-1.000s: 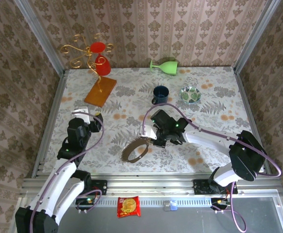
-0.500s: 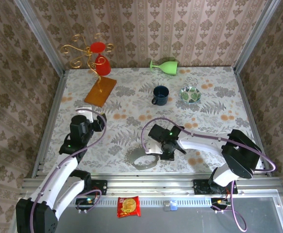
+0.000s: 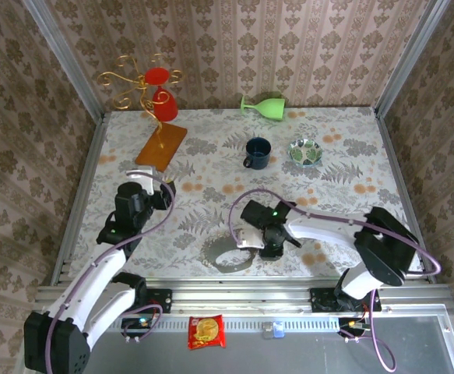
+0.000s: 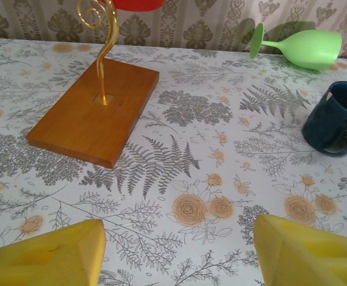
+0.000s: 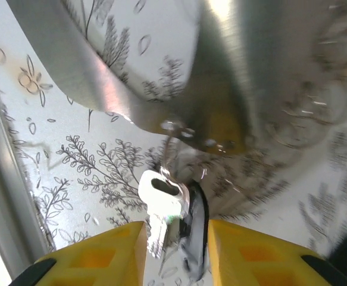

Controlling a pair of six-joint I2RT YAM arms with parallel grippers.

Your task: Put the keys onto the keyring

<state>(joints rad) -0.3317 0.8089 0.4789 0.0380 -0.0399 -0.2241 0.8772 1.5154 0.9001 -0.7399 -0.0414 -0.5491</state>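
Silver keys (image 5: 161, 202), one with a black head, sit bunched in the gap between the yellow fingers of the right claw (image 5: 176, 238). That claw is partly open, and I cannot tell whether its fingers touch the keys. Just above them curves the shiny band of the keyring (image 5: 102, 77), and a thin bit of wire seems to join the keys to it. From above, the keyring (image 3: 225, 265) lies on the table (image 3: 351, 148) near the front edge, with the right claw (image 3: 268, 248) at its right side. The left claw (image 4: 179, 238) is wide open and holds nothing. It hangs over bare table, well apart from the keyring and facing a wooden base (image 4: 93, 110), a blue mug (image 4: 334, 119) and a green glass (image 4: 307, 47) lying on its side.
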